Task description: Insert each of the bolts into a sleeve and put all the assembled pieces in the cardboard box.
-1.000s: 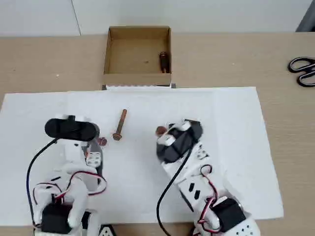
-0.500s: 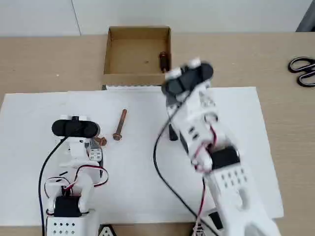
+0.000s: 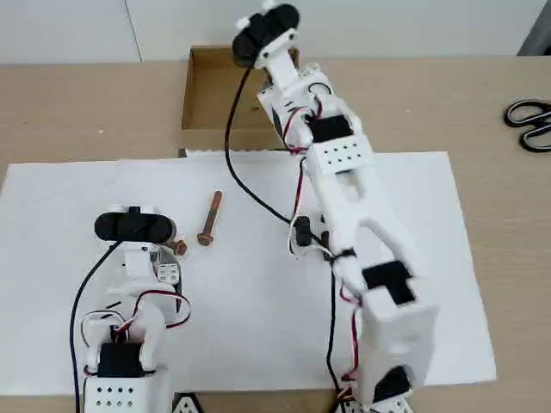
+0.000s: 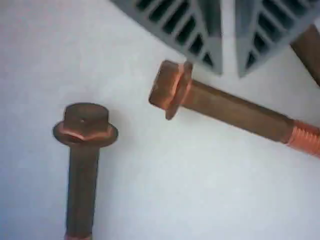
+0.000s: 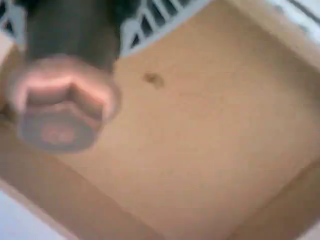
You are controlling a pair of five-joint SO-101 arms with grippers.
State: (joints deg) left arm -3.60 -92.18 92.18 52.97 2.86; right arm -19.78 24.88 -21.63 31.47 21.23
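My right gripper (image 5: 70, 20) is shut on an assembled piece, a dark sleeve (image 5: 75, 37) with a copper bolt head (image 5: 60, 112) sticking out of it. It hangs over the floor of the cardboard box (image 5: 210, 140). In the high view the right arm (image 3: 331, 155) stretches across the box (image 3: 202, 95). Three loose copper bolts lie on the white paper: one (image 3: 209, 218) (image 4: 235, 112) just ahead of my left gripper (image 4: 227, 67), the others (image 3: 178, 247) (image 4: 84, 150) beside it. The left gripper's jaws are shut with nothing between them. A black sleeve (image 3: 300, 233) stands on the paper.
The white paper (image 3: 430, 224) covers the near half of the wooden table. Scissors (image 3: 527, 116) lie at the far right edge. The right arm's body and cables span the middle of the paper.
The right arm has swung from the paper up and over the cardboard box with the assembled piece in its gripper. The left arm has barely shifted.
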